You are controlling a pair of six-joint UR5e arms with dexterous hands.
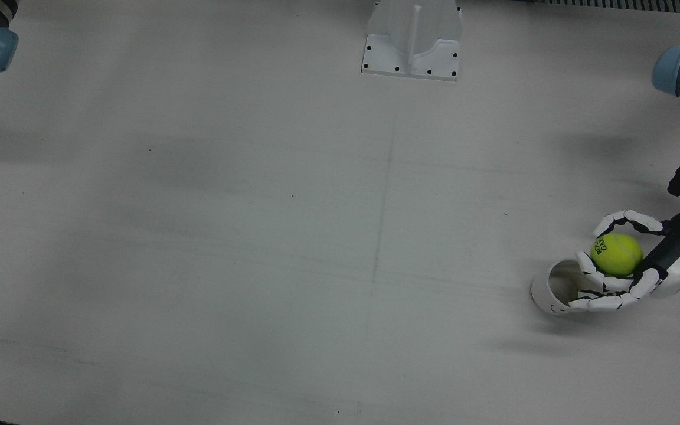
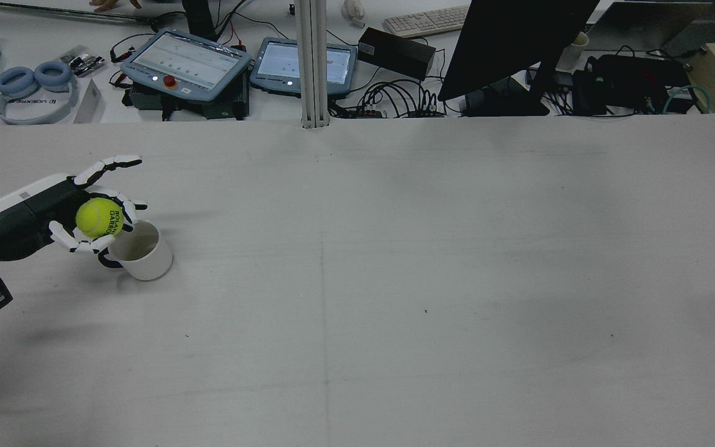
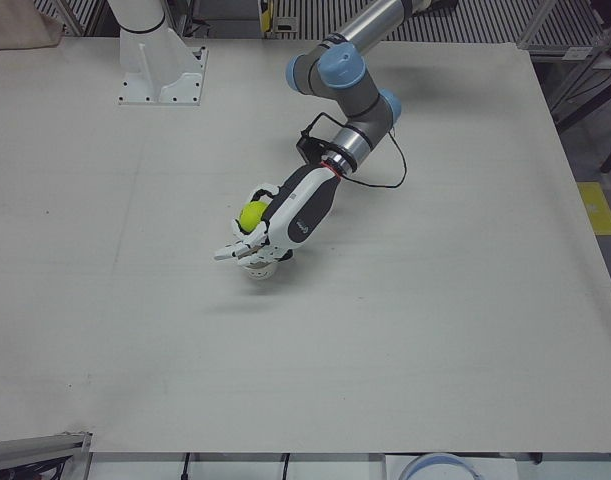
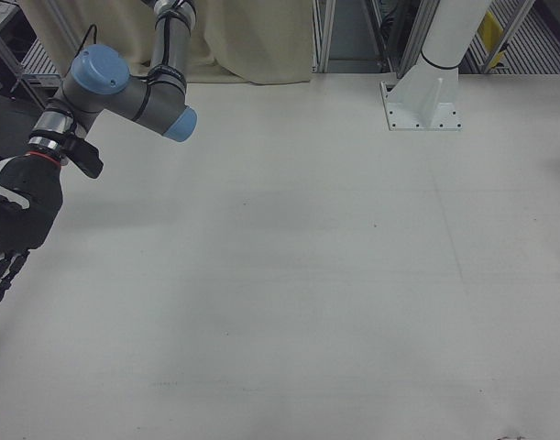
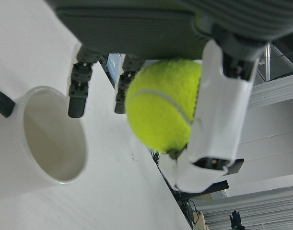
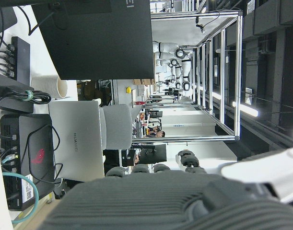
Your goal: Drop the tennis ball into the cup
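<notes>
My left hand (image 2: 53, 214) is shut on the yellow-green tennis ball (image 2: 99, 218), which rests between its fingers and palm. The white cup (image 2: 140, 251) stands upright on the table just beside the fingertips, its mouth open and empty. The ball (image 1: 616, 254) sits a little above the cup (image 1: 555, 289) and off to the arm's side of its rim. The left hand view shows the ball (image 5: 160, 108) beside the cup's opening (image 5: 55, 139). The left-front view shows the hand (image 3: 297, 212) over the cup (image 3: 263, 271). My right hand (image 4: 14, 220) hangs at the table's far side, fingers extended, holding nothing.
The white arm pedestal (image 1: 412, 41) stands at the table's robot-side edge. Beyond the table's operator-side edge are tablets (image 2: 187, 62), a black monitor (image 2: 506, 43) and cables. The right arm's elbow (image 4: 124, 92) is over its corner of the table.
</notes>
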